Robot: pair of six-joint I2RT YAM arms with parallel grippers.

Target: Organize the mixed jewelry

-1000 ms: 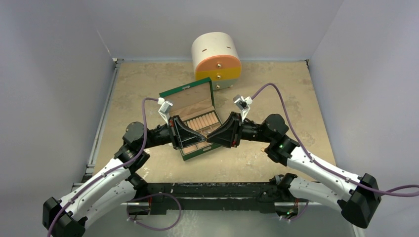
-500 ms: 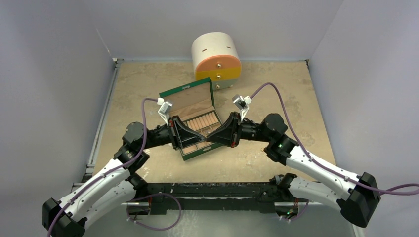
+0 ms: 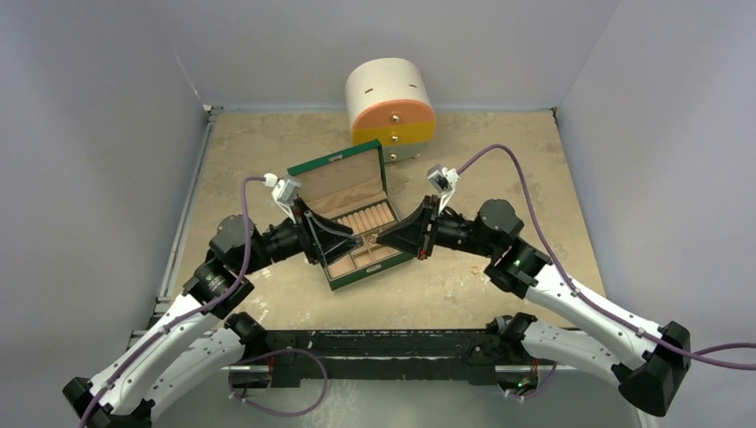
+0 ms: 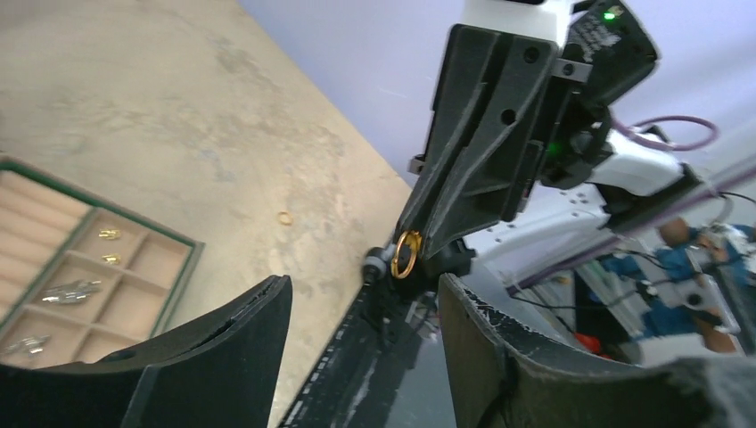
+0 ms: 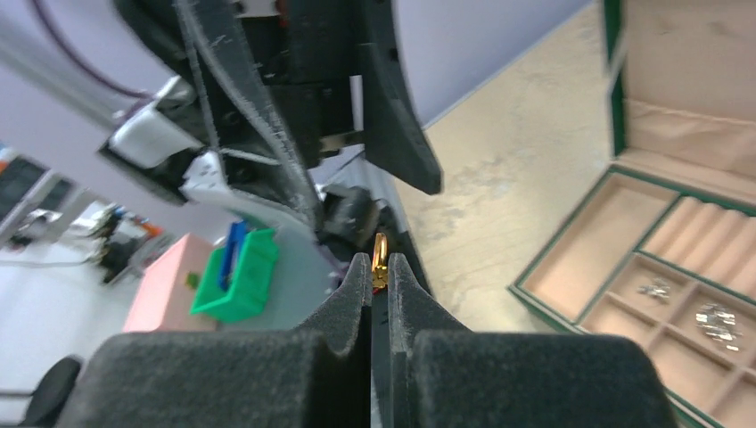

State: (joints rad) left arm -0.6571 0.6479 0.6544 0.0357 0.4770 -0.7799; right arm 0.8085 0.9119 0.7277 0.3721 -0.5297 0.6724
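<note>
My right gripper (image 5: 379,266) is shut on a small gold ring (image 5: 380,250), pinched at its very tips. The left wrist view shows that ring (image 4: 407,254) held out in front of my left gripper (image 4: 364,294), which stands open with nothing between its fingers. Both grippers, left (image 3: 343,234) and right (image 3: 385,239), face each other high above the open green box (image 3: 339,162). Gold pieces (image 4: 109,234) and silvery pieces (image 4: 69,290) lie in its tan compartments. Another gold ring (image 4: 284,218) lies on the table beside the box.
A white rounded cabinet (image 3: 390,102) with orange and yellow drawers stands at the back behind the box. The box lid stands raised toward the back. Walls close the table on the left, back and right.
My left gripper has opened, let go of the gold ring and drawn back to the left. The right gripper closed on the ring and holds it.
</note>
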